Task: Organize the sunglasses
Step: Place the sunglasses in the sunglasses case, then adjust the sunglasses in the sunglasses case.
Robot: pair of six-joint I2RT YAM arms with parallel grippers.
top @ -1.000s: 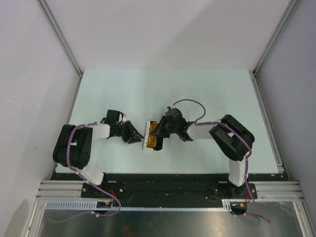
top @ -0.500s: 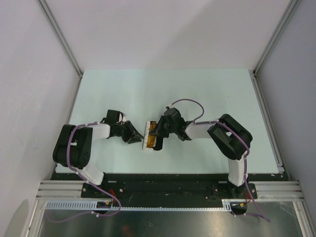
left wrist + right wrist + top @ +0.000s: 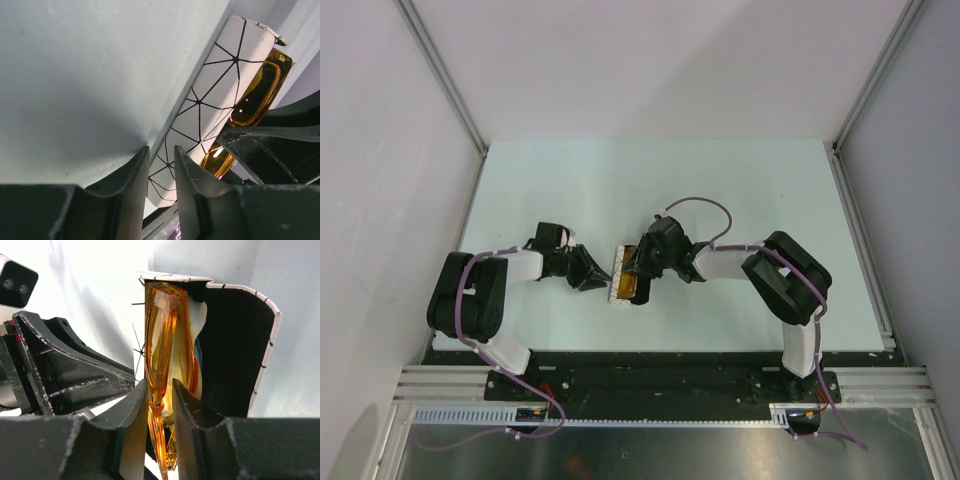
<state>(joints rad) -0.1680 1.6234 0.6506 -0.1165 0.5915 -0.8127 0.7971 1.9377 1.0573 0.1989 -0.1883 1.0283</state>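
The table (image 3: 720, 190) carried one white case (image 3: 215, 95) with black triangle lines, placed near the centre and slightly toward the 6 o'clock edge. The case stood open, its black-lined flap (image 3: 230, 350) turned up on the side away from the left arm.

The sunglasses (image 3: 162, 330) sat inside the open case, folded and standing on edge. Their amber lenses and thin orange frame showed above the case wall. Seen from above, they sat beside the white wall of the case.

The left gripper (image 3: 161, 152) reached in from the 9 o'clock side of the case. Its jaws stood only narrowly apart, and the near end of the case wall ran down between them. The jaws were not closed on that wall.

The right gripper (image 3: 160, 385) reached in from the 3 o'clock side. Its jaws stood slightly apart and straddled the near end of the sunglasses frame. A thin gap showed between the frame and one finger (image 3: 187, 405), so the jaws did not clamp the frame.

The two grippers faced each other across the case, close but not touching.
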